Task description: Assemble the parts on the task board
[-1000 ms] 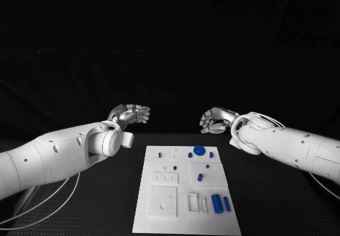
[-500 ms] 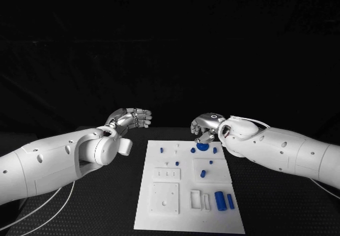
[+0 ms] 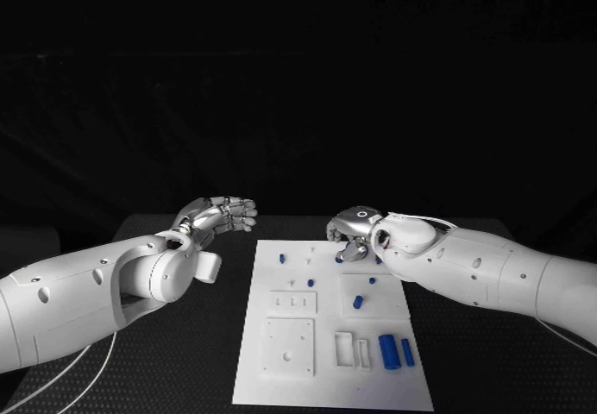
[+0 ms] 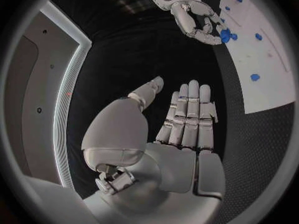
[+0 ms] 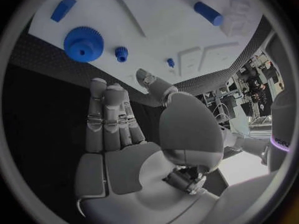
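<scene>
Black desk (image 3: 174, 362) carries the white task board (image 3: 329, 379) with small blue parts (image 3: 357, 302). Left robot hand (image 3: 222, 214) hovers beside it, fingers loosely spread, empty. Right robot hand (image 3: 352, 233) hangs over the blue gear (image 5: 83, 43), fingers apart, holding nothing.
</scene>
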